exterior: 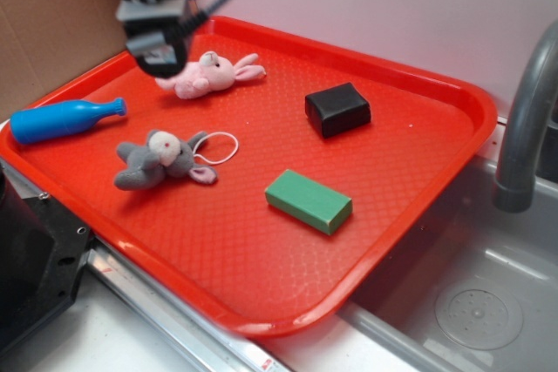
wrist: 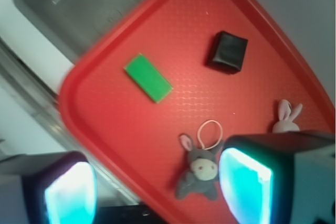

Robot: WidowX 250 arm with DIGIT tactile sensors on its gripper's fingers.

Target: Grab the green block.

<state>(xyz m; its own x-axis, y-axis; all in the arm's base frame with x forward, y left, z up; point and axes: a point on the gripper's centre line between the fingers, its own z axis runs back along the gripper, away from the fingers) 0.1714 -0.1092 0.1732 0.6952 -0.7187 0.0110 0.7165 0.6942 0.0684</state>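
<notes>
The green block [exterior: 309, 201] lies flat on the red tray [exterior: 261, 294], right of middle and toward the front. In the wrist view the green block [wrist: 148, 77] lies on the tray [wrist: 105, 119], well away from the fingers. My gripper [exterior: 157, 51] hangs high over the tray's far left part, above the grey plush donkey [exterior: 211, 75], far from the block. In the wrist view the gripper [wrist: 157, 192] is open and empty, its two pads [wrist: 245, 184] wide apart.
A black rounded block [exterior: 337, 109] sits behind the green block. A grey plush donkey [exterior: 161, 160] with a white loop lies at the left, a blue bottle [exterior: 63, 118] at the far left edge. A sink basin [exterior: 479, 302] and grey faucet [exterior: 527, 119] are on the right.
</notes>
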